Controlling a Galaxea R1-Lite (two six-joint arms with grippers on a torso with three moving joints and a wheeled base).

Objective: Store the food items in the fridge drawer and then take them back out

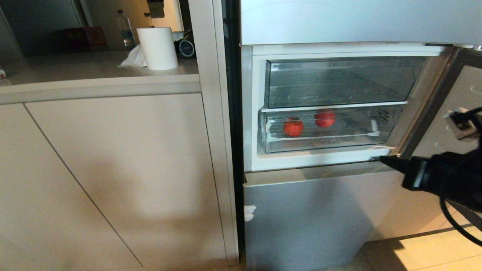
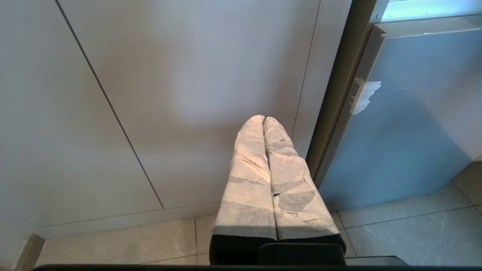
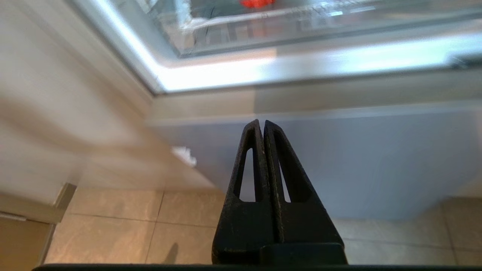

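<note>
Sitting in fridge drawer (image 1: 320, 145) – food items (image 1: 293, 127); right hand (image 1: 384, 160) pinched closed, seemingly empty

Two food items (image 1: 308, 123) side by side in fridge drawer (image 1: 324, 143), below taller drawer (image 1: 339, 81).

Pale beige cabinet doors (image 1: 113, 169) under a bench (image 1: 94, 67) holding a white paper roll (image 1: 158, 48); light glossy floor tiles (image 1: 433, 252) below.

Shallow clear fridge drawer (image 1: 320, 145) carries orange-red fruit (image 1: 293, 127) left, red fruit (image 1: 325, 118) right, apart
</note>
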